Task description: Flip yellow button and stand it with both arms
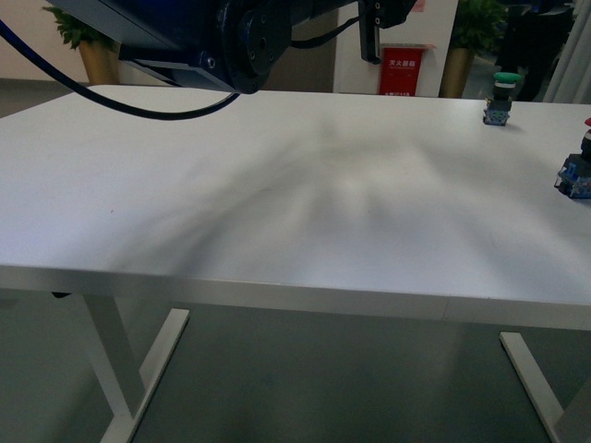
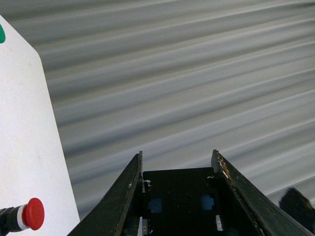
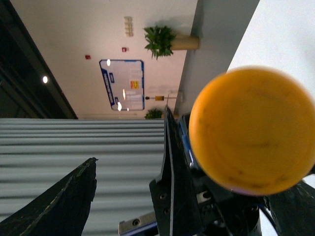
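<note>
The cap of the yellow button (image 3: 253, 130) hid its body and overran the edge; the red button (image 1: 574, 175) was cropped.

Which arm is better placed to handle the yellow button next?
Right, likely: the yellow button sits beside its finger, grip unclear. The left gripper is closed on the button's black base, aimed past the table.

A big white tabletop (image 1: 277, 203) stands on white legs over a grey floor (image 1: 323, 388). A button with a green cap (image 1: 500, 100) stands near the far right corner. A button with a red cap (image 2: 30, 214) lies close to the right edge. Behind the far edge are a red sign (image 1: 401, 71) and a green plant in a pot (image 1: 476, 37). Another plant (image 1: 83, 41) is past the far left corner. A board with a blue frame (image 3: 123, 84) hangs on the wall.
</note>
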Controlling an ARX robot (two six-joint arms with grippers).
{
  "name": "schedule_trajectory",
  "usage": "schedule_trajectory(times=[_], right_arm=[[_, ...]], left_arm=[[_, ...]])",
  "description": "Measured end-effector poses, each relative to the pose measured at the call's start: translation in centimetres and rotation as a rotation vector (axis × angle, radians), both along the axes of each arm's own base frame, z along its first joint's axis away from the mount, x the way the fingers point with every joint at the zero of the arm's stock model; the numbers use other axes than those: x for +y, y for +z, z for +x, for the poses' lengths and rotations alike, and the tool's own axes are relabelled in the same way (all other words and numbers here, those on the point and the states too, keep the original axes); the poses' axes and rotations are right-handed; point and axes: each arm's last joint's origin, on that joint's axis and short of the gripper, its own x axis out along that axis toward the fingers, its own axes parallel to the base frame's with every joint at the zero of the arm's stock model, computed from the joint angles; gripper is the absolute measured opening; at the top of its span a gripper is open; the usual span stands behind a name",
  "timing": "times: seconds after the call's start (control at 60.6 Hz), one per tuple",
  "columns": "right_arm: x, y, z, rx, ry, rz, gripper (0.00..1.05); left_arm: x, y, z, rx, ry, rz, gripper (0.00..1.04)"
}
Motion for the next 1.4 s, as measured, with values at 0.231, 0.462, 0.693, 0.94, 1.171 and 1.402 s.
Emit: schedule_trajectory(times=[0.231, 0.462, 0.693, 0.94, 1.171, 1.402], right_arm=[[0.8, -0.4, -0.2, -0.022, -0.051, -0.051, 0.98], [1.1, -0.6, 0.3, -0.039, -0.068, -0.060, 0.76], [1.8, -0.8, 0.5, -0.055, -0.089, -0.068, 0.34], [1.7, -0.9, 0.5, -0.073, -0.095, -0.064, 0.33], [1.0, -1.2, 0.4, -0.087, -0.142, -0.054, 0.32], [0.3, -1.5, 0.3, -0.092, -0.169, -0.064, 0.30]], left_arm=[[0.1, 0.0, -0.2, 0.003, 0.000, 0.002, 0.36], [0.1, 0.1, -0.4, 0.000, 0.002, 0.004, 0.36], [0.2, 0.7, -0.5, -0.006, 0.021, -0.010, 0.36], [0.3, 1.0, -0.6, -0.014, 0.026, -0.008, 0.36], [0.5, 0.4, -0.9, -0.010, 0.010, 0.036, 0.68], [3.5, 0.4, -2.3, -0.024, 0.050, 0.209, 0.99]])
